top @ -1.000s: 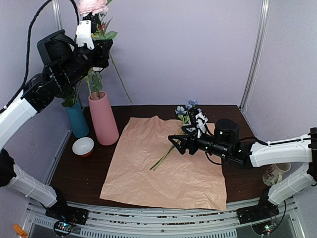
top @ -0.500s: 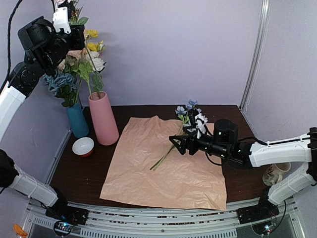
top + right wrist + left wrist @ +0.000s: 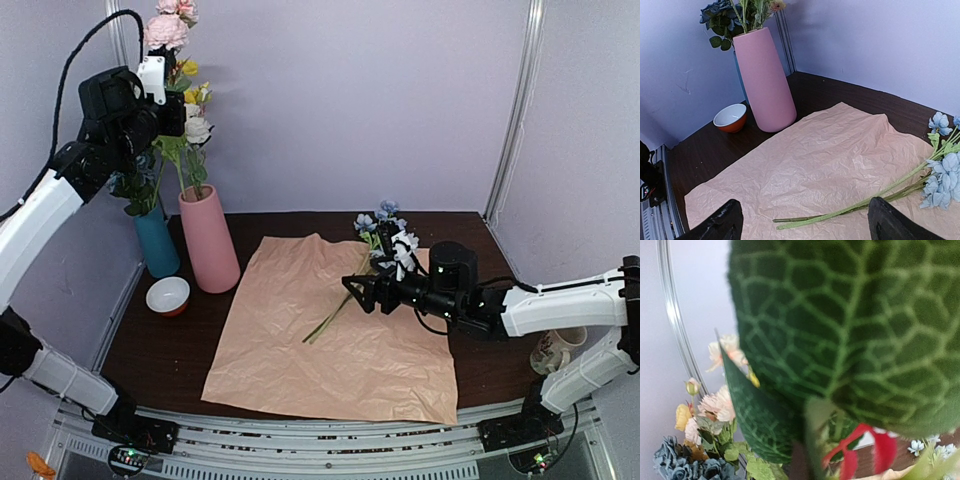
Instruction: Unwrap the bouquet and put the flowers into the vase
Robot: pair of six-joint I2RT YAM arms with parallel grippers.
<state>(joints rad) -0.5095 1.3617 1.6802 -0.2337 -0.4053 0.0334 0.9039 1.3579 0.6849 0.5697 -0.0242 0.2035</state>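
The wrapping is already off: the peach paper [image 3: 300, 340] lies opened flat on the bench [image 3: 150, 345], so each stem can be lifted singly rather than pulled out of a cone. High at the back left, the left pincer [image 3: 165, 95] is closed, and by the look of it grips the stem of a pink flower [image 3: 165, 25], whose bloom stands above it and whose leaf [image 3: 850, 330] fills the left wrist view and hides the fingers. It holds that flower well above the pink vase [image 3: 208, 240], probably so the long stem can clear the rim and drop in straight. A few stems stand in this vase already, next to the teal vase [image 3: 157, 245] with its own bunch, and a small bowl [image 3: 730, 117] sits just in front of the two. The last of the bouquet, a blue-flowered sprig [image 3: 855, 205], lies slantwise on the paper, blooms towards the back right and cut end towards the middle. The right pincer [image 3: 800, 220] hangs low over that stem with its jaws spread wide on either side and nothing between them, apparently lined up to close across the thin stalk; the flat paper underneath could be caught along with it.
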